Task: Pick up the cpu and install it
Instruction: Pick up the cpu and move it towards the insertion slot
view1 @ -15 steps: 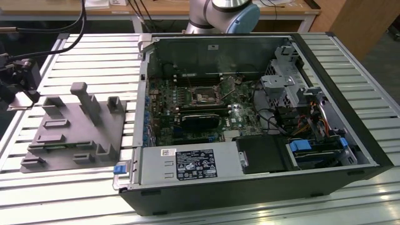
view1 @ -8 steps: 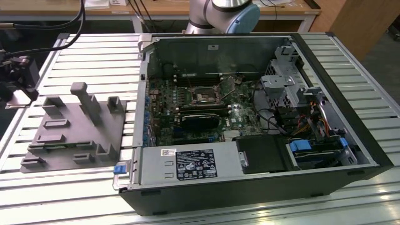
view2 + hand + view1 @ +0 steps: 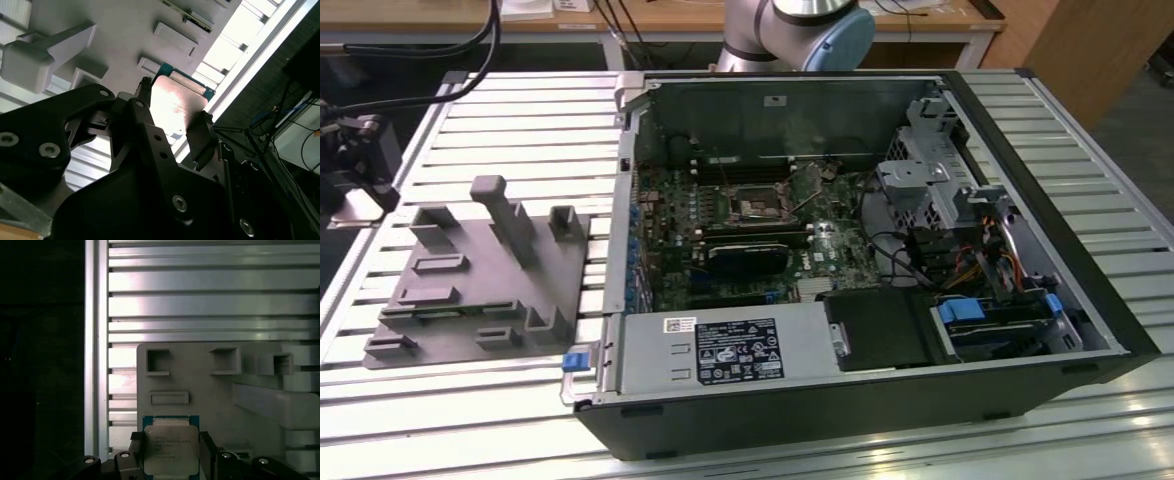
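The tool (image 3: pixel 171 462) is clenched on the cpu (image 3: pixel 171 442), a finger (image 3: pixel 136 452) on each of two opposite edges. It holds the chip flat and, it seems, raised over a corner of the grey plate (image 3: pixel 210 390).

The chip should be light and stiff. It is likely delicate underneath and slick on its metal top, so its bare edges suit a gentle hold.

The arm (image 3: pixel 801 30) has its base well apart from the plate. Its dark wrist end appears to hang over the slatted surface (image 3: pixel 520 110) at the plate's outer side.
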{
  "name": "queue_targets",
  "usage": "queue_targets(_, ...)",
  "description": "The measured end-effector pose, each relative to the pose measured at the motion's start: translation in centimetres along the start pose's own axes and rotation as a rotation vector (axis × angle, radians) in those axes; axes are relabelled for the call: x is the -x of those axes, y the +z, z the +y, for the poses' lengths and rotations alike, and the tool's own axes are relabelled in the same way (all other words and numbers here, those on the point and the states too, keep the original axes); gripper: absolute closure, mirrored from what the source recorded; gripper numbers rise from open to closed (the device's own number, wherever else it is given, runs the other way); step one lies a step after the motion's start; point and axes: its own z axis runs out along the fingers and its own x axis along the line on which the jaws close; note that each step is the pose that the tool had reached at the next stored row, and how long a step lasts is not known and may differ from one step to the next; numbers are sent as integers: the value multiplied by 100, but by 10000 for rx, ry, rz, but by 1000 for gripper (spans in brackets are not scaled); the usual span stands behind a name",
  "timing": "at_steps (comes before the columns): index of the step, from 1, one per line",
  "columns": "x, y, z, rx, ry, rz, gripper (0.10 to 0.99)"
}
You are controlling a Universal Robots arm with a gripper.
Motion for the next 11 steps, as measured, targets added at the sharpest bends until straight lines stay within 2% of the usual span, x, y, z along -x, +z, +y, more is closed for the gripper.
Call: queue_targets(11,-1,-71,4,0,0,1,553)
